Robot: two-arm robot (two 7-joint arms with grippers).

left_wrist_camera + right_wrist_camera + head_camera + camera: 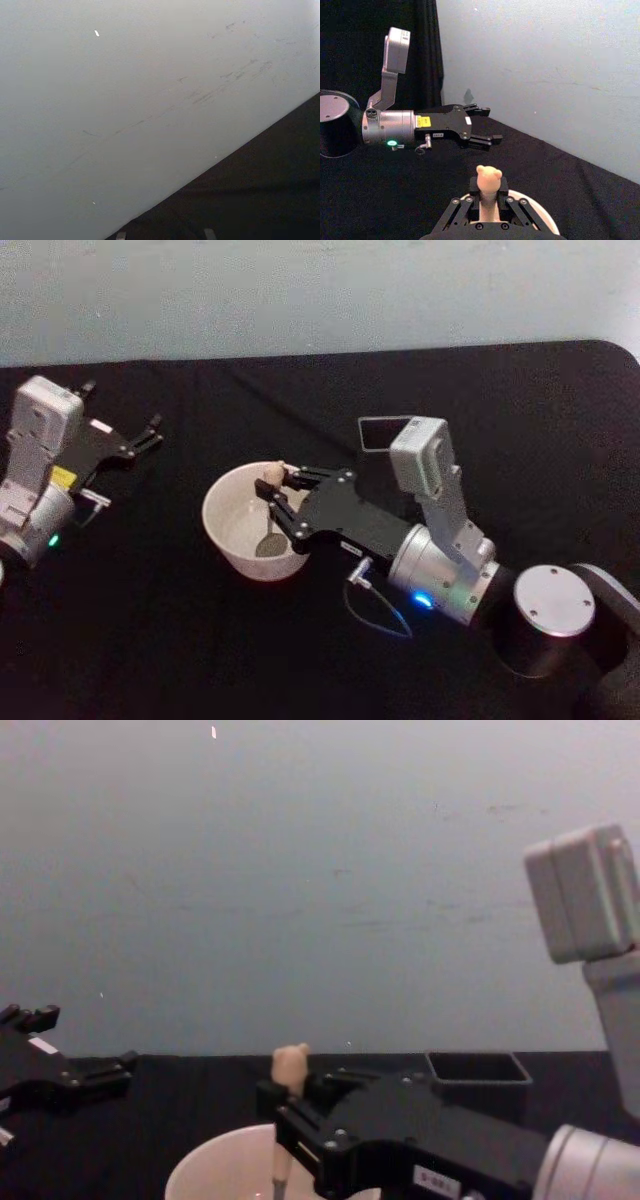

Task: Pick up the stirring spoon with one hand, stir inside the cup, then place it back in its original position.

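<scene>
right gripper (279,492) pinches the stirring spoon (269,538) below its bear top, bowl down inside the cup (216,530); likely mid-stir. next, lift it clear to the holder (366,434) behind the cup. left gripper (148,436) idles spread, left of the cup.

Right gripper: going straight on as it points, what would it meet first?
The right gripper holds the stirring spoon over the cup and aims across it at the parked left gripper. That likely comes first, unless it clips the cup's far rim; height unclear.

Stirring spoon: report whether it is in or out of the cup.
In. The right hand grips the stirring spoon, its bowl down inside the cup.
</scene>
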